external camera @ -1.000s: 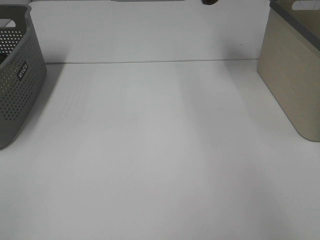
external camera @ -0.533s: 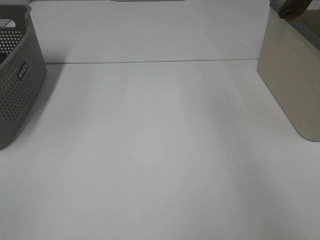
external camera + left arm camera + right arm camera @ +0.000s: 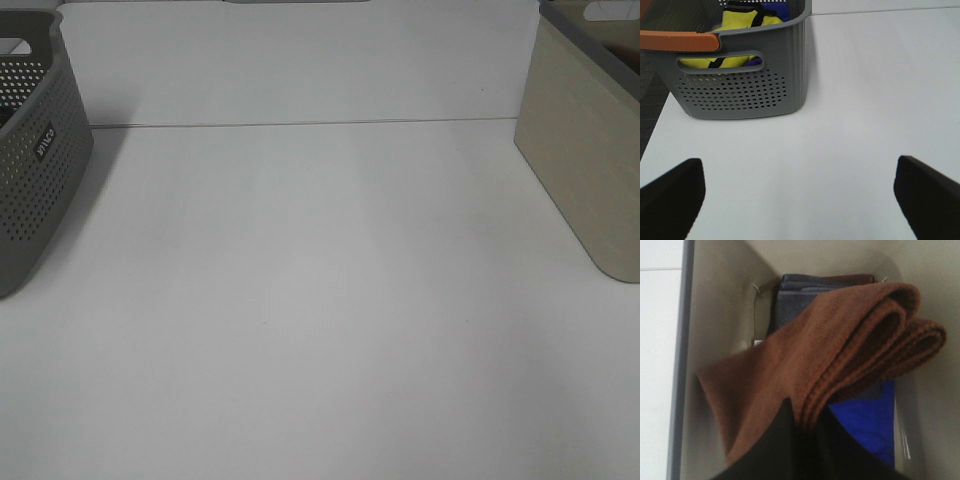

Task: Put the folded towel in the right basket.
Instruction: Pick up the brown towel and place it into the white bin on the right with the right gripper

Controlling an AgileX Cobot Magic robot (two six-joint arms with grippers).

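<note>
Far left of overhead frame: grey perforated basket (image 3: 30, 150) stood on white table (image 3: 320, 300). Left gripper (image 3: 800, 197) faced it, jaws spread wide, nothing between. Far right: beige basket (image 3: 585, 150). Over its interior, right gripper (image 3: 807, 440) pinched folded brown towel (image 3: 840, 350) above blue cloths (image 3: 870, 415).

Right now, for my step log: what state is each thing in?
brown folded towel: folded, gripped, not yet released
right hand: shut on the towel
left hand: open, empty
beige basket: upright, folded blue cloths inside
grey perforated basket: upright, yellow and blue cloth inside
</note>
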